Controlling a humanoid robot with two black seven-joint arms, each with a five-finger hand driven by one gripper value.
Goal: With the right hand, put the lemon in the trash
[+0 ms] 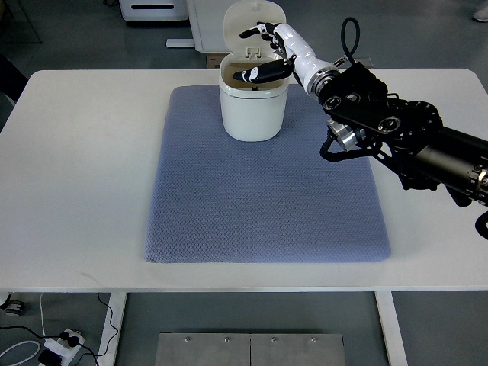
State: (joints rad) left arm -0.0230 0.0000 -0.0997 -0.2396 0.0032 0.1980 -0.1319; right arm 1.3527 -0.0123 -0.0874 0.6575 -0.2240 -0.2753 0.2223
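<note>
A white trash can (252, 114) stands with its lid (242, 19) flipped up at the far edge of a blue-grey mat (267, 198). My right hand (258, 53) reaches in from the right and hovers over the can's opening. Its fingers (259, 32) are spread against the lid, its thumb (255, 74) hangs over the rim, and it holds nothing. No lemon shows anywhere in the top view; the can's inside is dark and partly hidden by the hand. The left arm is out of view.
The mat lies on a white table (76, 152). My right forearm (412, 141) crosses the table's far right corner. Cables and a power strip (57, 347) lie on the floor below the front left edge.
</note>
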